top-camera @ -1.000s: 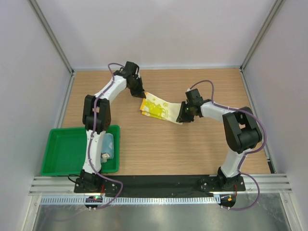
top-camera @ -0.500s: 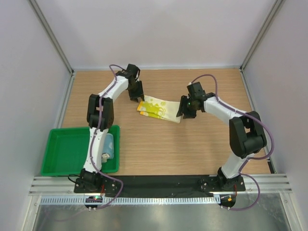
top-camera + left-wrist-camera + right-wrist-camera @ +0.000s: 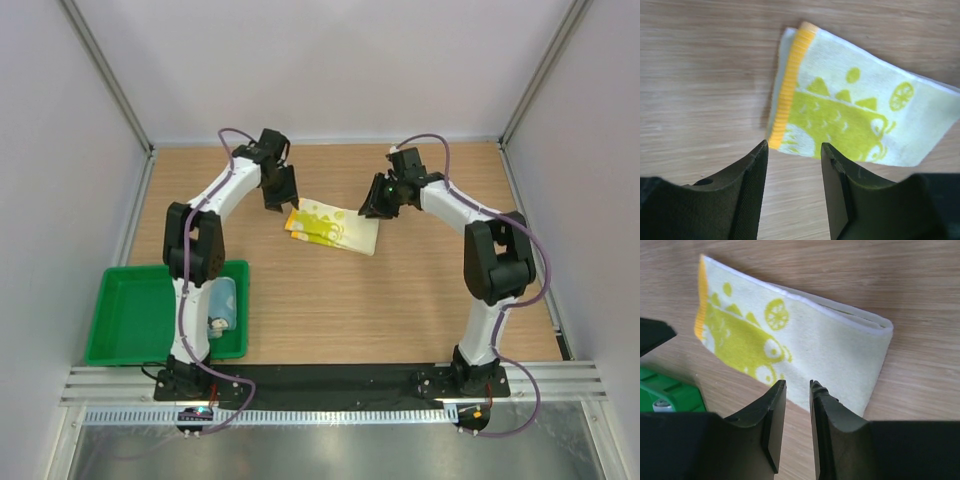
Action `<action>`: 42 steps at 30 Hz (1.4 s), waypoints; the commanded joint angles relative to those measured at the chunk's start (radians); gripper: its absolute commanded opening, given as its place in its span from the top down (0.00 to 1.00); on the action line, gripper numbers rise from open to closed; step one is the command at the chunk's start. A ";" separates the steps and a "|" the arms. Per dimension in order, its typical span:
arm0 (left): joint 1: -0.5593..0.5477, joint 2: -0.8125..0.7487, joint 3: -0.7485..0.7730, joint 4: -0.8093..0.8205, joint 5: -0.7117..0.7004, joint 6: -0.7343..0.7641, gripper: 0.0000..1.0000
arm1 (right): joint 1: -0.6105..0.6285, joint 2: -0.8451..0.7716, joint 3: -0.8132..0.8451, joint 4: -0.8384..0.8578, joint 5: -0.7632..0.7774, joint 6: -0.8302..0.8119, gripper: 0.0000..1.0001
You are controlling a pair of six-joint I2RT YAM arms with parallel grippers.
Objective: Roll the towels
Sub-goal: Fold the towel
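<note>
yellow-cream towel (image 3: 332, 227) lies folded flat on the wooden table (image 3: 400, 300), orange band at its left end. left gripper (image 3: 792, 150) hangs just over that end, jaws apart, empty. right gripper (image 3: 794, 385) hangs over the folded right end, narrow gap between its jaws, grasping nothing. well off the towel's near-left corner, a green tray (image 3: 130, 310) holds the light blue towel (image 3: 226, 300), partly hidden by the left arm (image 3: 190, 250).

The wooden table (image 3: 330, 310) carries a folded yellow-cream towel (image 3: 335, 226) and a green tray (image 3: 130, 318).
</note>
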 commanded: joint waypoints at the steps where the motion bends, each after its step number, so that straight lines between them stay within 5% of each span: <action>1: -0.059 -0.057 -0.058 0.070 0.044 -0.045 0.53 | -0.009 0.052 -0.028 0.104 -0.055 0.038 0.68; 9: -0.109 0.007 -0.139 0.127 0.086 -0.094 0.57 | -0.043 0.118 -0.115 0.174 -0.046 0.045 0.73; 19: -0.104 -0.049 -0.342 0.161 -0.056 -0.048 0.59 | -0.112 0.094 -0.234 0.189 -0.059 0.022 0.75; 28: -0.103 -0.045 -0.328 0.135 -0.089 -0.016 0.60 | -0.135 0.026 -0.264 0.131 -0.055 -0.013 0.75; 42: -0.149 -0.094 -0.198 0.026 -0.142 0.018 0.59 | -0.041 -0.175 -0.261 0.166 -0.251 0.090 0.74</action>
